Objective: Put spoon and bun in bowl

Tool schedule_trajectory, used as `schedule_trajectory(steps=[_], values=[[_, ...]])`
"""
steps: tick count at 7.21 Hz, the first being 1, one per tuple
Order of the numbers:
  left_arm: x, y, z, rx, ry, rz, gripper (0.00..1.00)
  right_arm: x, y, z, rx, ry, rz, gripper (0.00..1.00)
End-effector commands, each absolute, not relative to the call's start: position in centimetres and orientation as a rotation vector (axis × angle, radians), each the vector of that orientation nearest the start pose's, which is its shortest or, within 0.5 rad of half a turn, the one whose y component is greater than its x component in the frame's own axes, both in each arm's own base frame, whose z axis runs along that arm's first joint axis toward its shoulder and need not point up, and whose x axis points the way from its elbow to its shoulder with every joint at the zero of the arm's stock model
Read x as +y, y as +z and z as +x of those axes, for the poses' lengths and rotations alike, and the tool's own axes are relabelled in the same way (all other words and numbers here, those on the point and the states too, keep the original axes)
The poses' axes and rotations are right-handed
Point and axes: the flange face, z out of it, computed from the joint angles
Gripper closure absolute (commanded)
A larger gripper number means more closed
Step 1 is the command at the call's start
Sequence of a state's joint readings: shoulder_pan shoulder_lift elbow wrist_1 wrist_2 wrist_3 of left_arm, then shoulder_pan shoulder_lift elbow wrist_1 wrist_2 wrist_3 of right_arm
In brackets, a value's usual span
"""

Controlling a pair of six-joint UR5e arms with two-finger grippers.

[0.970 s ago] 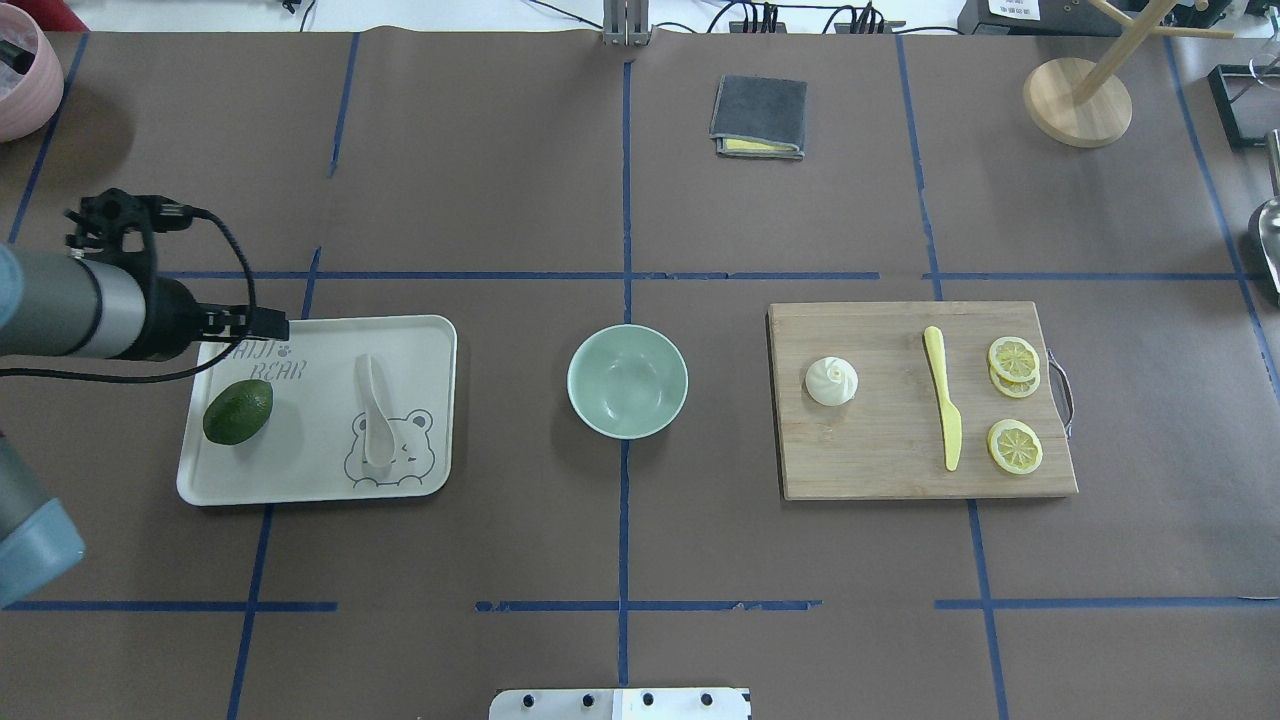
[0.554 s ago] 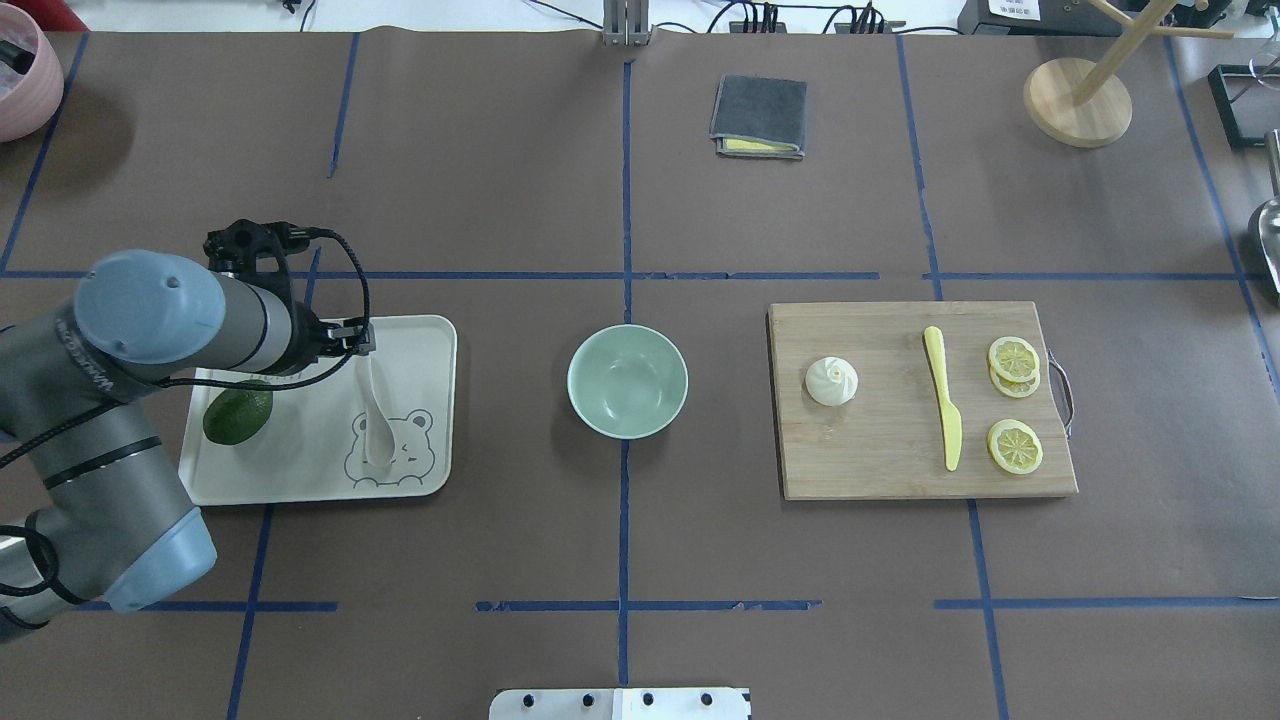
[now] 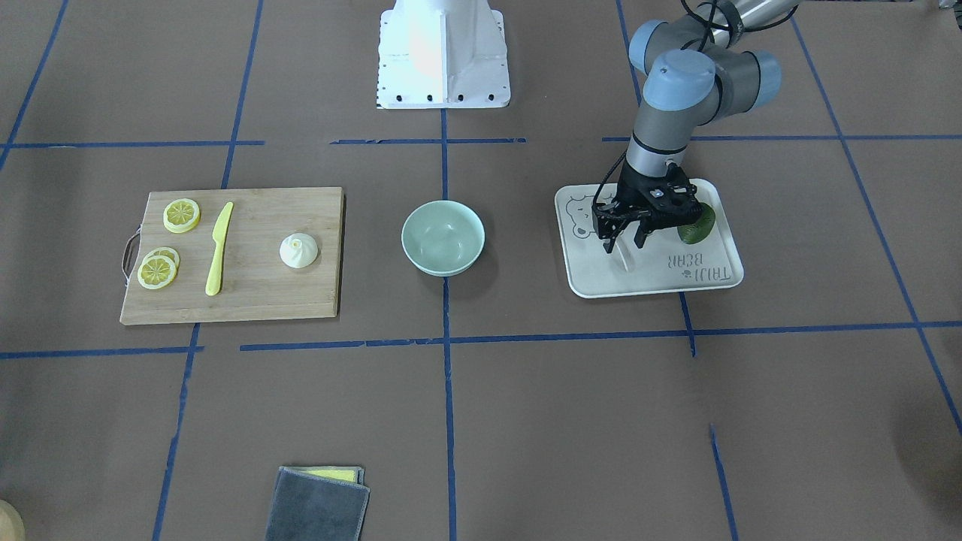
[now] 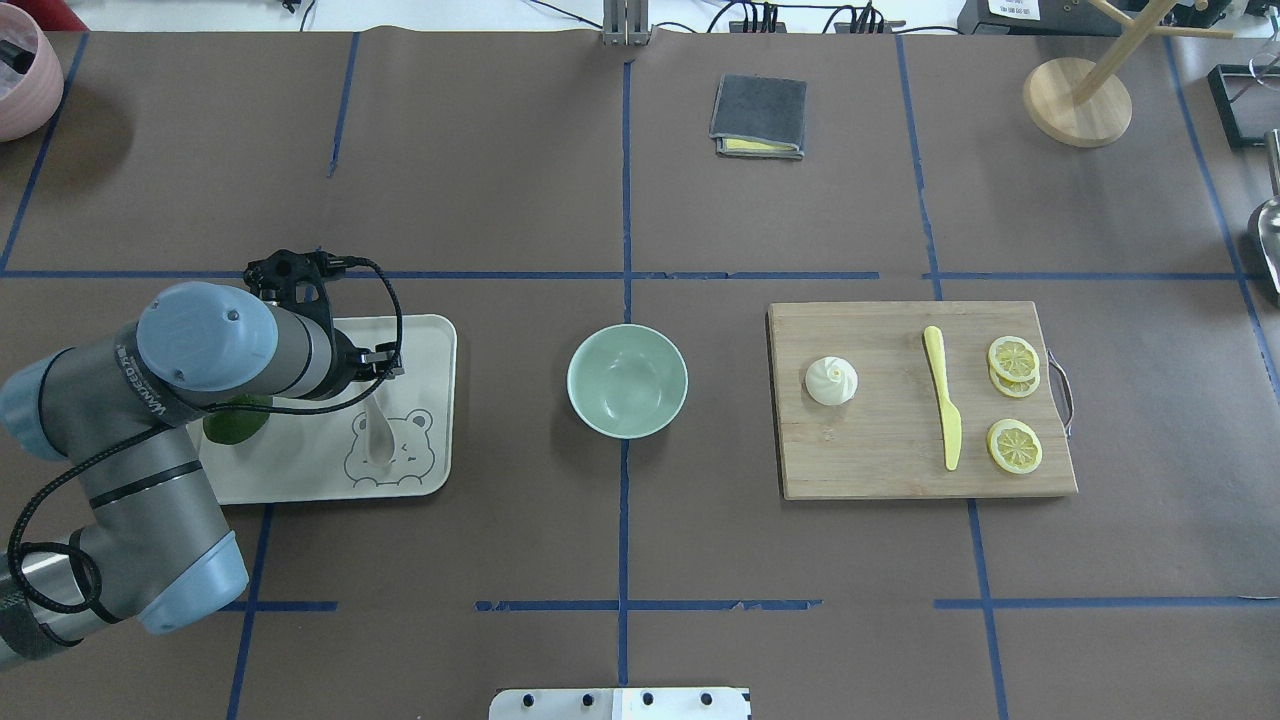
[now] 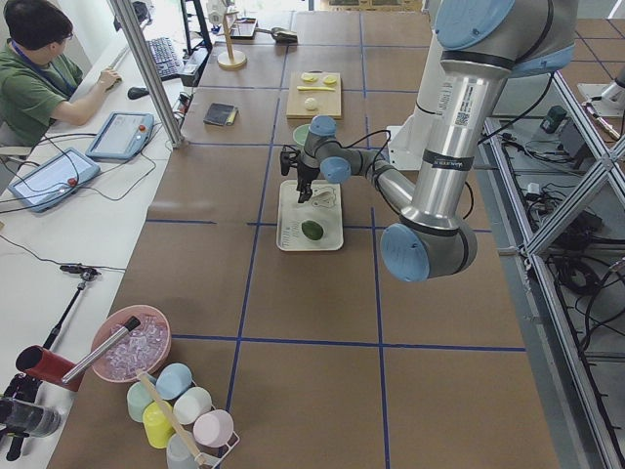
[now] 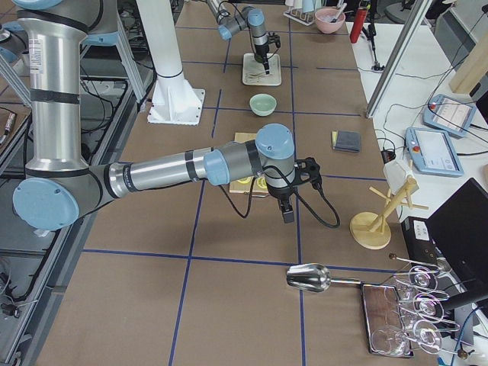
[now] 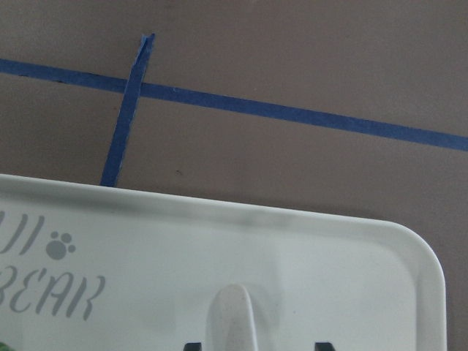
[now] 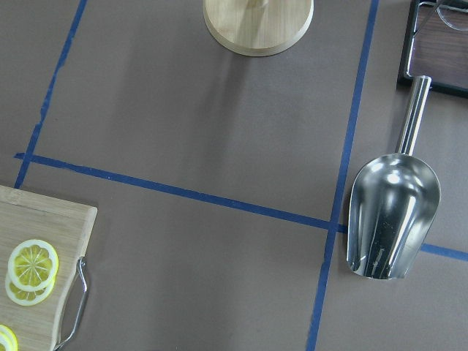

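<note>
The cream spoon (image 4: 378, 440) lies on the white bear tray (image 4: 425, 345), scoop toward the robot. Its handle end shows in the left wrist view (image 7: 232, 314). My left gripper (image 3: 623, 246) is open and hangs just above the handle, one finger on each side. The mint-green bowl (image 4: 627, 385) stands empty mid-table. The white bun (image 4: 831, 381) sits on the wooden cutting board (image 4: 880, 460) at the right. My right gripper (image 6: 286, 213) shows only in the exterior right view, beyond the board, and I cannot tell whether it is open or shut.
A green avocado (image 3: 699, 225) lies on the tray beside my left gripper. A yellow knife (image 4: 943, 400) and lemon slices (image 4: 1014, 445) share the board. A grey cloth (image 4: 759, 116) and a wooden stand (image 4: 1077, 100) are at the far side. A metal scoop (image 8: 391, 219) lies far right.
My left arm has swung right from the table's left edge over the tray, and its gripper now sits above the spoon's handle. Spoon, bowl and bun have not moved.
</note>
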State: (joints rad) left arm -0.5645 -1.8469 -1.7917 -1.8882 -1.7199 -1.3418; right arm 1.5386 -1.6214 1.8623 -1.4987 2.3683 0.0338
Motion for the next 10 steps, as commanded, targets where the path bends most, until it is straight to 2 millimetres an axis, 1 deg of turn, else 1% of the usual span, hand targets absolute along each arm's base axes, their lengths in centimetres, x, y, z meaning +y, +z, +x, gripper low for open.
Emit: schedule_trajectory(steps=[1, 4, 5, 6, 8, 9, 10], values=[[-41.1, 38.4, 45.5, 0.8, -0.234, 0.171, 0.39, -47.7, 53.0, 4.7, -0.8, -0.123, 0.268, 0.0], [-40.9, 39.1, 45.7, 0.785, -0.232, 0.165, 0.4, -47.8, 53.3, 4.7, -0.8, -0.122, 0.263, 0.0], [-41.1, 39.0, 45.6, 0.783, -0.238, 0.175, 0.67, -47.8, 53.3, 4.7, -0.8, -0.12, 0.263, 0.0], [-41.1, 39.1, 45.5, 0.781, -0.238, 0.178, 1.0, -47.8, 53.3, 4.7, -0.8, -0.12, 0.263, 0.0], [-41.1, 39.1, 45.6, 0.778, -0.239, 0.184, 1.0, -47.8, 53.3, 4.7, -0.8, -0.121, 0.262, 0.0], [-41.1, 38.3, 45.2, 0.789, -0.241, 0.19, 1.0, -47.8, 53.3, 4.7, -0.8, -0.121, 0.262, 0.0], [-41.0, 36.5, 45.1, 0.759, -0.244, 0.177, 1.0, -47.8, 53.3, 4.7, -0.8, -0.12, 0.261, 0.0]])
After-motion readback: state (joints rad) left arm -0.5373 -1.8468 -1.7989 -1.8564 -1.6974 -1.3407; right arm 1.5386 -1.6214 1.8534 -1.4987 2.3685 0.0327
